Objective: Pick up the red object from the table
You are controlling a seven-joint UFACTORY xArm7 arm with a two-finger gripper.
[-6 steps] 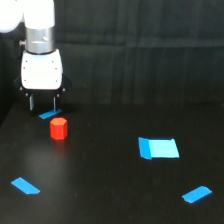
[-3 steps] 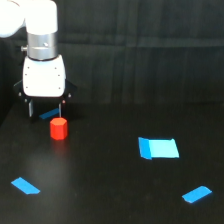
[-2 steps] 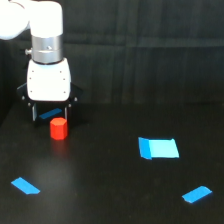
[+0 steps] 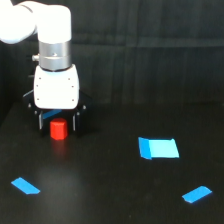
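The red object (image 4: 58, 129) is a small red-orange stubby cylinder standing upright on the black table (image 4: 110, 190) at the exterior view's left. My gripper (image 4: 58, 123) hangs from the white arm directly over it, open, with one black finger (image 4: 41, 121) on each side of the object. The fingertips reach down beside the object's upper half. Whether the fingers touch it I cannot tell.
A blue tape piece (image 4: 52, 114) shows partly behind the gripper. A larger blue tape rectangle (image 4: 158, 148) lies at the exterior view's right. Smaller blue strips lie at front left (image 4: 25, 185) and front right (image 4: 196, 194). A black ribbed backdrop (image 4: 150, 50) stands behind.
The gripper has moved forward and toward the exterior view's right, and down, from behind the red object to straddling it. The red object has stayed in place.
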